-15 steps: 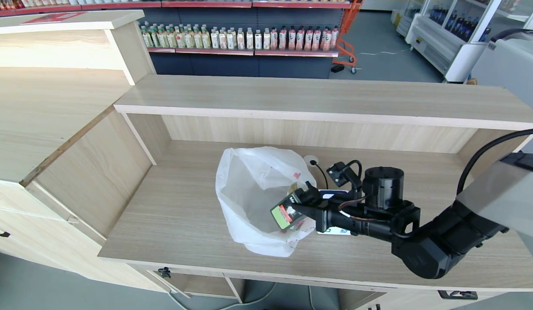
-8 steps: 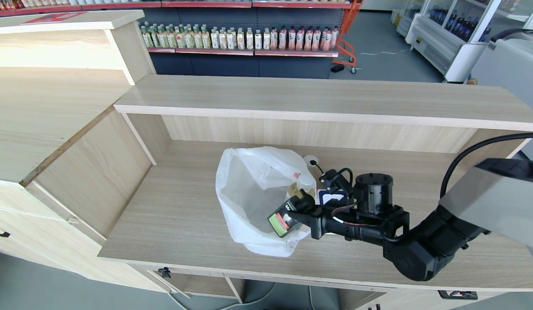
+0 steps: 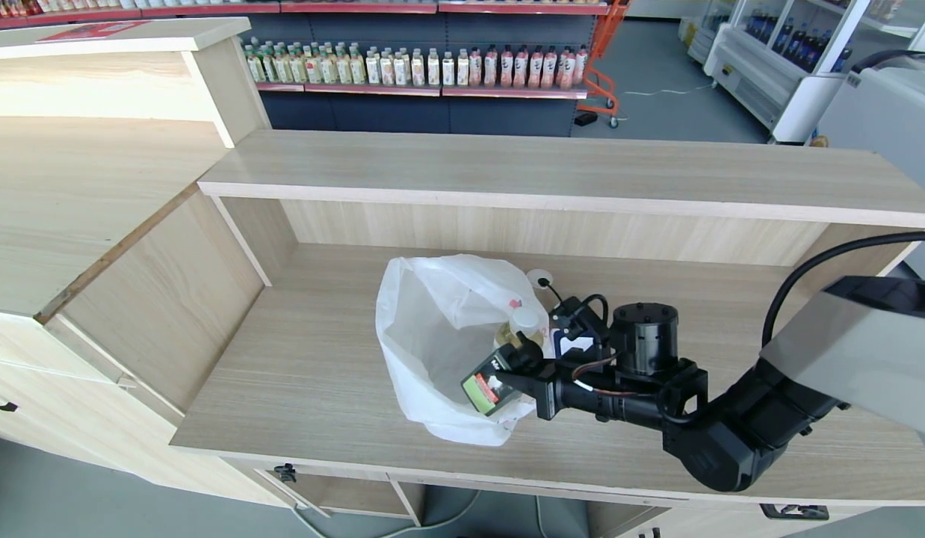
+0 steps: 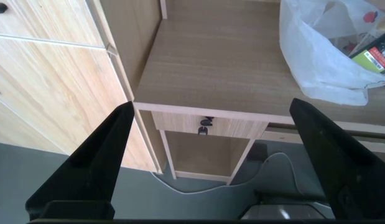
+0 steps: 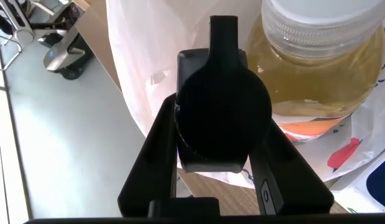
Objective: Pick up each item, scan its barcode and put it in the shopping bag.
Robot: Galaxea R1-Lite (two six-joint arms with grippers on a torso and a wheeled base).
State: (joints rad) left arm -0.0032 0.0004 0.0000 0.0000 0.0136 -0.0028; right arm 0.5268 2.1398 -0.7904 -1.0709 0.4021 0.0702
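Bench [image 3: 320, 359]: light wood, raised back ledge [image 3: 552, 168] at 12 o'clock, drawer [image 4: 204, 124] underneath.
Shelving [image 3: 418, 67]: rows of bottles, far 12 o'clock.
Coolers [image 3: 776, 60]: white, glass-fronted, 2 o'clock.
Floor [image 3: 657, 97]: grey.
Side cabinet [image 3: 74, 194]: pale wood, 9 o'clock.

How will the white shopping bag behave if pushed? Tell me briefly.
The shopping bag looks thin and crumpled, so probably floppy: it would buckle rather than slide. The bottle seemingly inside may anchor that side.

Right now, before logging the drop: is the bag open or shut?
Open: the bag gapes wide, inside showing, where the right tool holds an item.
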